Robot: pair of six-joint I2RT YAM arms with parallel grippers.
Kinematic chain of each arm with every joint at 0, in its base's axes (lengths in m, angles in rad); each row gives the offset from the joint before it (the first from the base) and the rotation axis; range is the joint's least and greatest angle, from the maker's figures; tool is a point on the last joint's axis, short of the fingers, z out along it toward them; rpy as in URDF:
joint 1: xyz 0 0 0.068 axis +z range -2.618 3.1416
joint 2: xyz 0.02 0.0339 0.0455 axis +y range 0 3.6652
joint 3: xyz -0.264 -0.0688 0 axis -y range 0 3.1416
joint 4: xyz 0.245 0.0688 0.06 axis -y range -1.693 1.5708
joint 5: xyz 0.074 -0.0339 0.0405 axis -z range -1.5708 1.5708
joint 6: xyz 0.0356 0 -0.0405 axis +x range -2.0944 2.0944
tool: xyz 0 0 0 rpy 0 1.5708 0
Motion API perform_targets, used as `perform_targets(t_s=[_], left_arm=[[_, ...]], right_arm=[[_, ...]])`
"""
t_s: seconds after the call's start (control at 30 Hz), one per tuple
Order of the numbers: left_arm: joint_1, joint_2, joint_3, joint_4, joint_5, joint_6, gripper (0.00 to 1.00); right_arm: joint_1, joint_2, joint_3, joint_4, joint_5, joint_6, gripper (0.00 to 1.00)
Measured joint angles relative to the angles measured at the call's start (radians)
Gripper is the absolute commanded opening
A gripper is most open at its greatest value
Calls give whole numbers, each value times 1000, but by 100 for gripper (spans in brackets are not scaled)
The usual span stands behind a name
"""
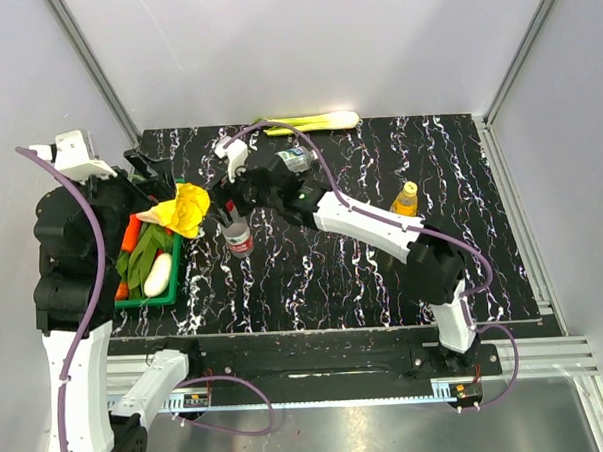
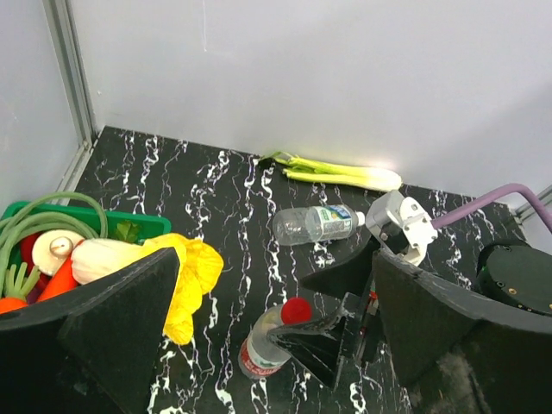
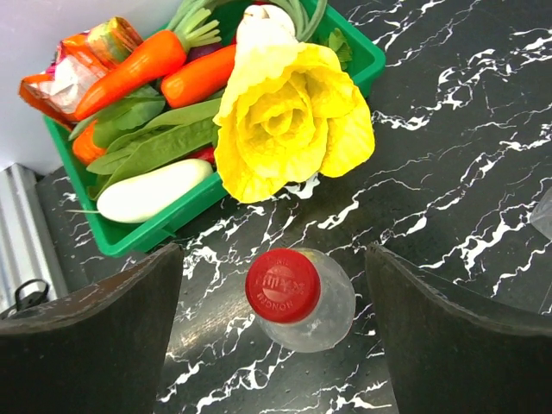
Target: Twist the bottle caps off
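My right fingers point(image 3: 95, 345) stand wide open with the red cap point(image 3: 282, 285) between them, not touched, on its upright red-labelled bottle point(image 3: 332, 315) near the green tray point(image 3: 147, 235). My left fingers point(image 2: 112, 328) are wide too and hold nothing. Farther back, a second bottle point(image 2: 315, 224) lies on the worktop point(image 1: 334, 275). The juice bottle point(image 1: 406, 198) stands at the right.

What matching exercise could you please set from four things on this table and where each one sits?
Things:
1. red cap
2. blue-label bottle
3. juice bottle
4. leek

Places or states:
A. clear, lying on its side
B. at the back edge
C. upright, on the right side
D. between the open right fingers

Pairs: 1-D, 2-A, 3-C, 4-B
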Motion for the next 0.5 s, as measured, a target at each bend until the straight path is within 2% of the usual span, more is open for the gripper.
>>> perform_targets(t_s=[0.03, 0.1, 0.2, 0.27, 0.5], left_arm=[[0, 0, -7, 1, 0, 0, 99], [0, 0, -22, 0, 0, -1, 99], [0, 0, -45, -3, 1, -5, 99], [0, 2, -53, -6, 1, -6, 99], [0, 13, -56, -6, 1, -5, 99]], right_arm=[[8, 6, 0, 7, 19, -7, 84], [21, 17, 0, 19, 50, -21, 82], [38, 32, -2, 35, 106, -30, 57], [45, 42, -2, 37, 143, -40, 48], [47, 62, -2, 48, 224, -37, 36]])
